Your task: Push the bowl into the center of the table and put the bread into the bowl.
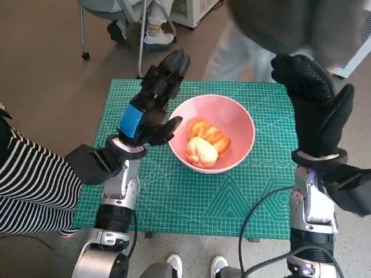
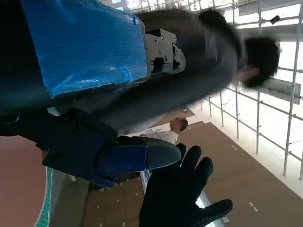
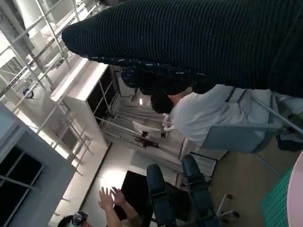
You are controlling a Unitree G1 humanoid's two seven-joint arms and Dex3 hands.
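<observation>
A pink bowl (image 1: 237,124) stands near the middle of the green cutting mat (image 1: 191,202). Inside it lie the bread pieces (image 1: 207,145), one golden-orange and one pale. My left hand (image 1: 152,101) is raised just left of the bowl with its fingers spread, holding nothing; one finger hangs close to the bowl's left rim. My right hand (image 1: 313,98) is lifted above the mat's right edge, fingers apart and empty. In the left wrist view the blue-taped left hand (image 2: 85,52) fills the upper part and the gloved right hand (image 2: 182,196) shows beyond it.
A person in grey stands at the table's far side (image 1: 272,29). A striped sleeve (image 1: 29,179) shows at the left, chair legs (image 1: 139,40) and feet beyond the table. The right wrist view shows a person (image 3: 208,113) seated and another with raised hands (image 3: 109,201).
</observation>
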